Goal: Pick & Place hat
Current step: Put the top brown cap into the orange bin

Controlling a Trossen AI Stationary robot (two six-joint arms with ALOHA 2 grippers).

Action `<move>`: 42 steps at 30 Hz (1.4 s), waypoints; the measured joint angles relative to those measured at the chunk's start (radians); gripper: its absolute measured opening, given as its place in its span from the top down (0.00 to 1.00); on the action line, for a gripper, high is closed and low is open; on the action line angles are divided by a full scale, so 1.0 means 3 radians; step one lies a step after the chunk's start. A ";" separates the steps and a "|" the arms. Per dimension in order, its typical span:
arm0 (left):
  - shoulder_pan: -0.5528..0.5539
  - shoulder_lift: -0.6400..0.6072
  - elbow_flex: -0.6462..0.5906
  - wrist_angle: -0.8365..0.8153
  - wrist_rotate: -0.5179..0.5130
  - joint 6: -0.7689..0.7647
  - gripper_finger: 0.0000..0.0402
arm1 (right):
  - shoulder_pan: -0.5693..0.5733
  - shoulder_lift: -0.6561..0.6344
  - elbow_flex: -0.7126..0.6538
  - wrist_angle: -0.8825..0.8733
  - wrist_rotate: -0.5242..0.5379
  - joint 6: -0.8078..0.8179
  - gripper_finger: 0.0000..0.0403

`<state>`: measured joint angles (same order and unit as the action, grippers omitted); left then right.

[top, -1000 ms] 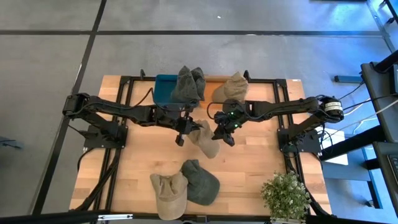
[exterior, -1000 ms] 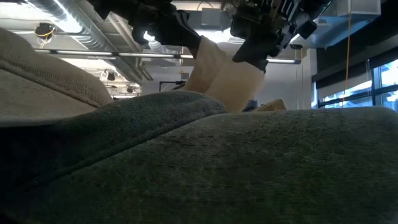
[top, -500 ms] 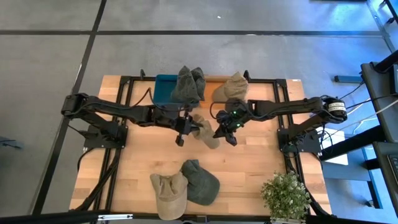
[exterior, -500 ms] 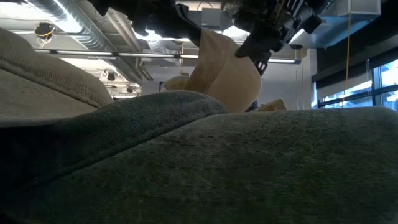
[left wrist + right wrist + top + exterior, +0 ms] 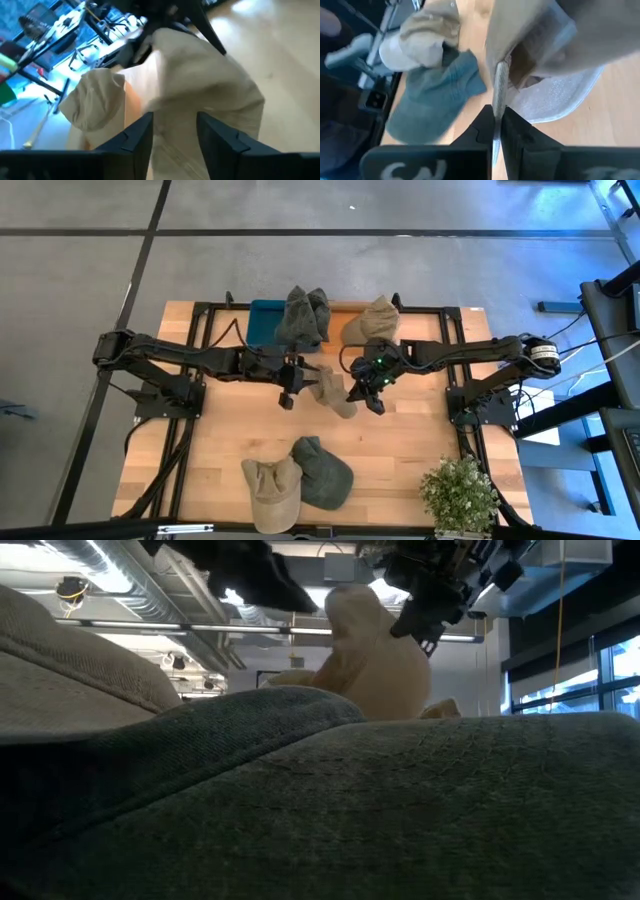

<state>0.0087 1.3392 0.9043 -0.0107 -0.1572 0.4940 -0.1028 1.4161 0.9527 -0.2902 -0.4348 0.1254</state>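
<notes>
A beige hat hangs at the table's middle between my two grippers. My right gripper is shut on its right side, also seen in the low view. My left gripper stands open just left of the hat; in its wrist view its fingers stand apart with the hat beyond them. In the low view the left gripper is apart from the hat. The hat's lower end is hidden there behind a near cap. My right gripper pinches a thin edge of the hat between its two fingers. The fingers slant down, coming from the table's right. The hat's crown hangs bunched below and to the left of the fingers; whether its lower end touches the table I cannot tell.
A dark green hat lies over a blue bin at the far edge, with a beige hat beside it. A beige cap and a green cap lie near the front edge. A potted plant stands front right.
My left gripper has let go of the hat's left side and now stands apart from it. The hat, earlier stretched between both grippers, has fallen in toward my right gripper and hangs bunched and rounded from it.
</notes>
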 joint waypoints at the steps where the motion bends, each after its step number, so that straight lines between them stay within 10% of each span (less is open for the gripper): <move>1: 0.0022 -0.0053 0.0000 -0.0033 0.0008 -0.0103 0.62 | 0.0001 -0.0044 -0.0001 -0.0064 0.0041 -0.0041 0.96; 10: 0.0456 -0.0559 -0.0645 0.0798 0.1065 -0.1240 0.61 | 0.0107 -0.0736 -0.0001 -0.0181 0.0718 -0.0530 0.96; 21: 0.0509 -0.0166 -0.1435 0.3131 0.1088 -0.1928 0.61 | 0.0278 -0.1241 -0.0093 0.0838 0.1103 -0.1196 0.96; 42: 0.0390 0.0606 -0.1437 0.4449 0.1269 -0.2050 0.62 | 0.0412 -0.0924 -0.0389 0.1906 0.0849 -0.1853 0.96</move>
<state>0.1256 1.5211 0.4732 1.3239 0.2236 -0.1211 0.0208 1.1389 0.8360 0.2815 -0.1801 -0.4305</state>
